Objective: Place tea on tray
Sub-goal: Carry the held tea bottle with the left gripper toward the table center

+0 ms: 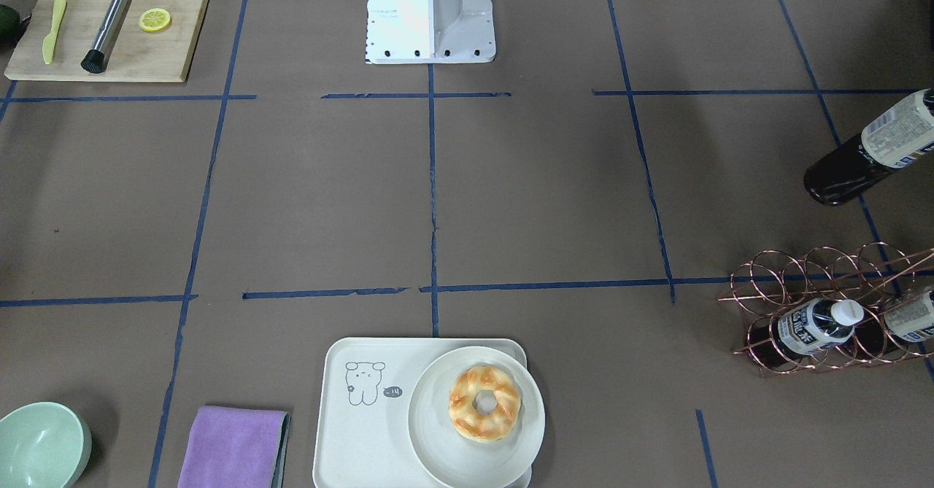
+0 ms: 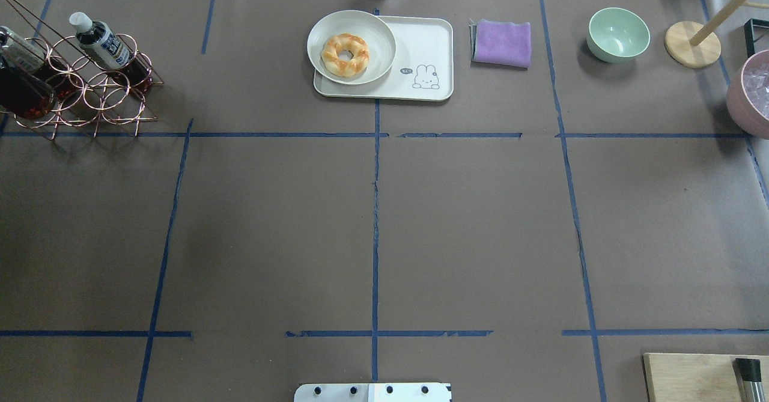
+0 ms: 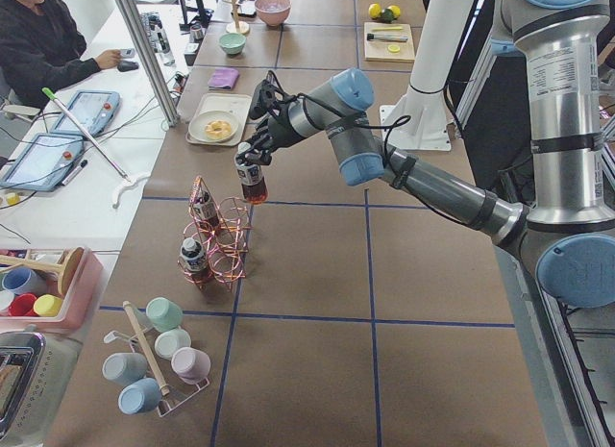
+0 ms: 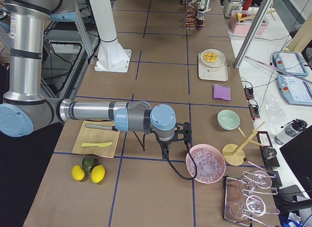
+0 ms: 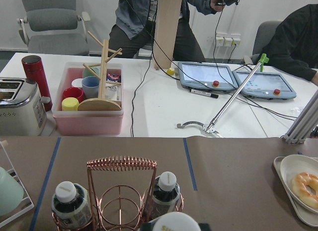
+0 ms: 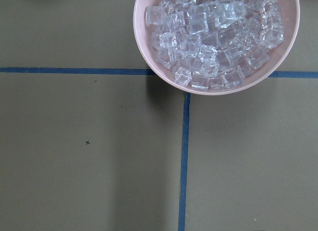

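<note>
Bare table separates the copper rack from the tray, whose half farther from the rack is free. The tea hangs tilted just above the rack at the left gripper. That gripper is closed on the bottle, and the right gripper is open.

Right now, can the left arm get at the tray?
Probably yes. Nothing stands on the table between the left arm, by the rack, and the tray. The plate with the doughnut fills the tray's nearer half; the bear half is free.
</note>
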You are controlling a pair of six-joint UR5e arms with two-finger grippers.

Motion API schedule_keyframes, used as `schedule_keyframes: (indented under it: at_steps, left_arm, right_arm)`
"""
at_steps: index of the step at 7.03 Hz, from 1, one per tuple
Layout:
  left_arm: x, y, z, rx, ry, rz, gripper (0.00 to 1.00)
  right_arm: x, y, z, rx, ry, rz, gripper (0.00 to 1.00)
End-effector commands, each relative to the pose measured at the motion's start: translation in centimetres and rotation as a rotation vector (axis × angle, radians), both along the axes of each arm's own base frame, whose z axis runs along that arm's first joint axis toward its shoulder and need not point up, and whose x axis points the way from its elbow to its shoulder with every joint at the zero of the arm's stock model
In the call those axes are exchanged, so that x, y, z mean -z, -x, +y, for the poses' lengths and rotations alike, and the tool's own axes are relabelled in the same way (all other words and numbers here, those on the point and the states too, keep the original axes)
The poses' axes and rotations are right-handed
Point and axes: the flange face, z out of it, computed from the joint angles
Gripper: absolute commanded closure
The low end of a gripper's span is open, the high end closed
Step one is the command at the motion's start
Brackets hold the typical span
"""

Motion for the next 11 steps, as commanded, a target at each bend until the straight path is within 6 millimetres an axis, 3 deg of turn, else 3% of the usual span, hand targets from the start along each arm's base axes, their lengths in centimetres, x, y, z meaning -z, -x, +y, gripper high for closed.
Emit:
schedule_keyframes:
  at_steps: [1, 2, 3, 5, 6, 7, 8, 10, 11]
  left_arm:
    - [5.8, -4.7, 3.6, -0.026, 0.072, -0.007, 1.0]
    - [8.0, -8.2, 5.3, -0.015, 0.08, 0.001, 1.0]
    - [10.5, -12.9, 5.7, -0.007, 0.082, -0.007, 1.0]
    - [20.1, -19.9, 5.9, -0.005, 0.137, -0.019, 1.0]
    - [22.9, -24.7, 8.3, -0.012, 0.122, -0.045, 1.0]
    - [23.6, -28.5, 8.9, -0.007, 0.125, -0.045, 1.0]
    - [25.0, -31.0, 7.9, -0.002, 0.132, -0.044, 1.0]
    - [28.1, -38.6, 4.8, -0.001, 0.139, -0.052, 1.0]
    - [28.3, -40.1, 4.1, -0.003, 0.127, -0.034, 1.0]
  right_arm:
    - [0.0, 0.0, 0.0, 0.0, 0.0, 0.0, 0.0]
    - [0.0, 0.0, 0.0, 0.0, 0.0, 0.0, 0.0]
    - [0.0, 0.0, 0.0, 0.0, 0.0, 0.0, 0.0]
    - [0.2, 0.0, -0.1, 0.0, -0.005, 0.001, 0.0]
    - [0.4, 0.0, -0.1, 0.0, -0.008, 0.001, 0.0]
    - [0.4, 0.0, -0.1, 0.0, -0.008, 0.001, 0.0]
    - [0.4, 0.0, -0.2, 0.0, -0.009, 0.001, 0.0]
    - [0.7, 0.0, -0.2, -0.001, -0.014, 0.002, 0.0]
    - [0.7, 0.0, -0.2, -0.001, -0.014, 0.002, 0.0]
